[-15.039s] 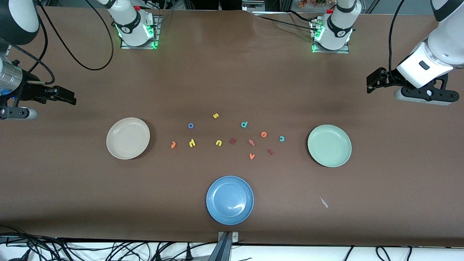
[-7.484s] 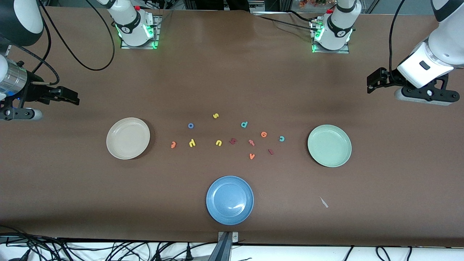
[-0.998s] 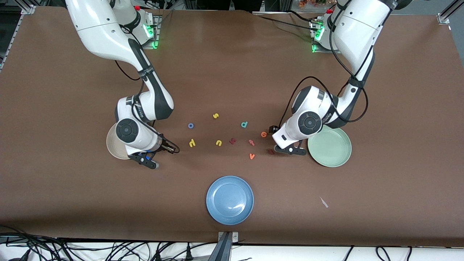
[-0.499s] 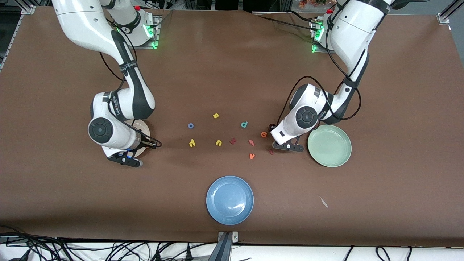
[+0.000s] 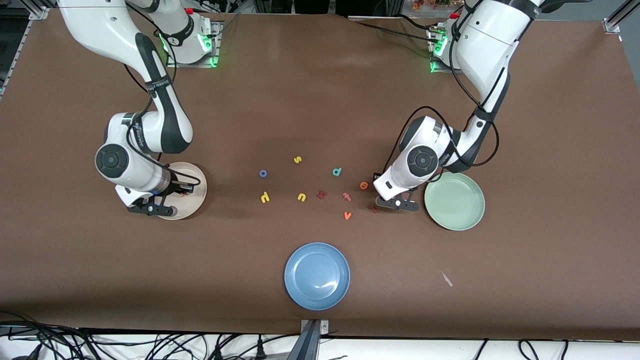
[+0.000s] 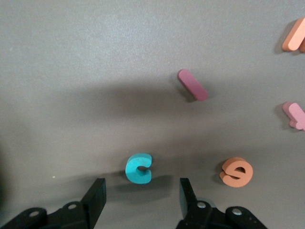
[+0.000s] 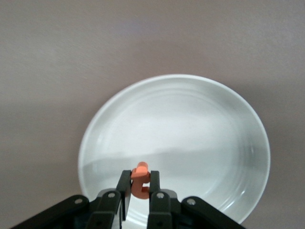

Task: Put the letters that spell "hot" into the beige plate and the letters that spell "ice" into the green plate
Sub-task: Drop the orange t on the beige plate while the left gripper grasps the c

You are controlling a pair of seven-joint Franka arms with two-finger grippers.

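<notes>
My right gripper [image 7: 140,186] is shut on the orange "t" [image 7: 141,183] and hangs over the beige plate [image 7: 190,119], also seen in the front view as the beige plate [image 5: 199,194] under the right gripper [image 5: 184,191]. My left gripper [image 6: 142,200] is open low over the table, one finger on each side of the teal "c" [image 6: 138,168], touching neither. The dark red "i" [image 6: 192,85] and orange "e" [image 6: 237,171] lie close by. The green plate [image 5: 455,201] sits beside the left gripper [image 5: 389,194]. Yellow "h" [image 5: 265,197] and blue "o" [image 5: 263,173] lie mid-table.
Other letters lie among them: yellow "s" [image 5: 297,160], yellow "u" [image 5: 301,197], teal "d" [image 5: 337,172], a dark red letter [image 5: 321,194], a redder "t" [image 5: 346,196] and orange "v" [image 5: 347,215]. A blue plate [image 5: 317,276] sits nearer the front camera.
My right arm has carried the orange "t" from beside the yellow "h" to over the beige plate. My left gripper has settled around the teal "c" and its fingers have narrowed.
</notes>
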